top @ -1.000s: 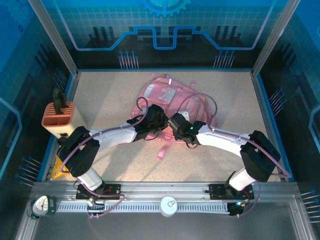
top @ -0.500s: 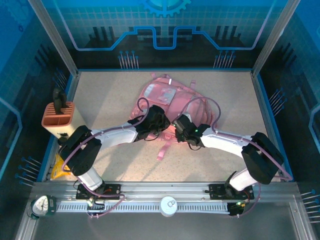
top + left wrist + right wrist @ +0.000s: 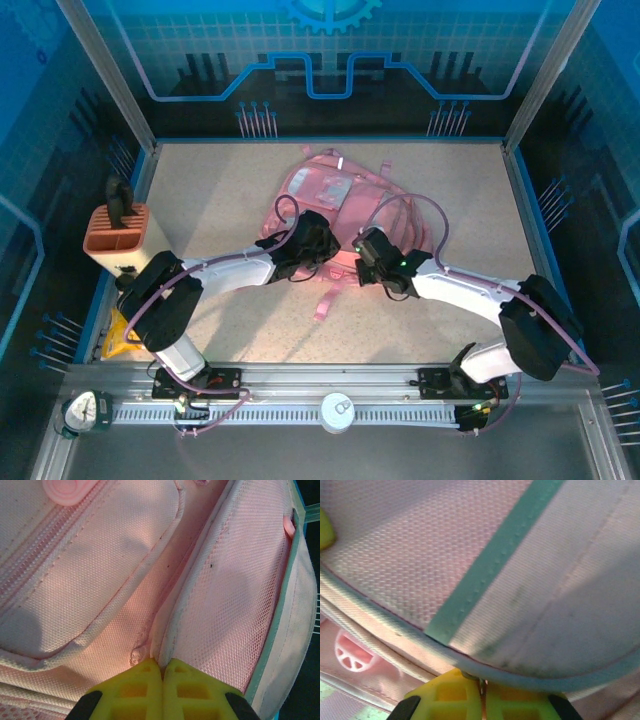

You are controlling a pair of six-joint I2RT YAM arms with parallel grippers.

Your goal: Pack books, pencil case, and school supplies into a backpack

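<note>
A: Swinging outward since a second ago, the right arm is now carrying its elbow nearer the right rim of the desk, and its wrist is sitting a little further right over the bag.

B: What is the right tool doing?

A: Its yellow fingers are pressing together, having narrowed during that second. They are pinching the backpack at a rim edged with teal trim.

B: Where is the backpack lying?

A: It is lying flat near the middle of the desk, toward the far side. Both wrists are reaching over its near end, and a pink strap is trailing toward the arm bases.

B: And the left tool?

A: It is clamping fully closed, with a seam of the backpack's pink mesh running in between its fingertips.

B: Anything else on the desk?

A: An orange holder is standing at the left edge, well apart from the backpack.
</note>
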